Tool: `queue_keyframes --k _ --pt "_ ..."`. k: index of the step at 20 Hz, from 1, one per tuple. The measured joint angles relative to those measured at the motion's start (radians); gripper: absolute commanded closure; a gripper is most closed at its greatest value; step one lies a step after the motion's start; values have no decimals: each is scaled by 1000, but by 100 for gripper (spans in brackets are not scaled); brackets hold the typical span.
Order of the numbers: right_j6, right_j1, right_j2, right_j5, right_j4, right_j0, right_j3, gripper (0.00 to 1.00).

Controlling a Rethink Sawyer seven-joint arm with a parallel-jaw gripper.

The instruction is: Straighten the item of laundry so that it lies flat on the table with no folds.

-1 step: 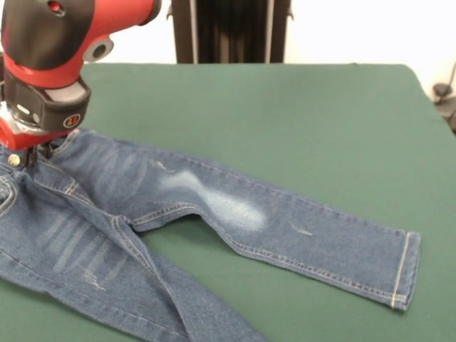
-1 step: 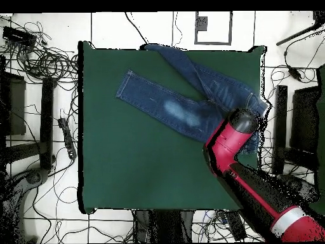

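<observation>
In the front view the jeans point(image 1: 214, 206) lie on the green worktop point(image 1: 285, 107), waistband at the left, one leg running right to a hemmed cuff point(image 1: 405, 271), the other heading toward the near edge and out of the picture. The red and black arm point(image 1: 50, 57) comes down at the waistband beside the brass button point(image 1: 13, 161); the hand point(image 1: 32, 153) is mostly hidden beneath the wrist, and I cannot tell whether it is spread or pinching the denim. In the overhead view the jeans point(image 2: 190, 95) sit near the worktop's point(image 2: 139, 171) far right corner, the legs splayed in a V, one cuff seeming to reach the far edge. Denim is soft, limp yet fairly weighty and grippy on felt, so dragging probably bunches it; the waistband or the cuffs look the firmest places to take hold.
</observation>
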Motion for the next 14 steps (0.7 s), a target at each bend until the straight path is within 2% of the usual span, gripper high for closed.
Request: queue_keyframes --k 1,2,14 --pt "0 0 -1 0 0 1 -1 100" --pt "0 0 -6 0 0 5 -3 0" --pt "0 0 -7 0 7 6 -22 0"
